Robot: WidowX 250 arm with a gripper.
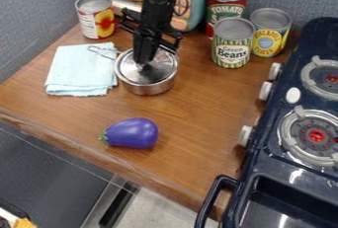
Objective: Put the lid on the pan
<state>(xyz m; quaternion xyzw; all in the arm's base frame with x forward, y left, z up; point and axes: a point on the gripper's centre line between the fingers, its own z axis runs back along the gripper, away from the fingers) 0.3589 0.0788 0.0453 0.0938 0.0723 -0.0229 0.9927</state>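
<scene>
The black gripper (145, 63) hangs down over the pan at the upper middle of the camera view, with its tips at the centre of the lid. The shiny metal lid (136, 76) lies over the top of the silver pan (150, 90), covering its opening as far as I can see. The pan's wire handle points to the upper left, over the cloth. The lid's knob is hidden around the gripper's tips, and I cannot tell if it is held.
A light blue folded cloth (80, 71) lies left of the pan, and a purple eggplant (133, 133) below it. Several cans, one a green beans can (232, 44), stand behind. A dark blue stove (304, 168) borders the right side.
</scene>
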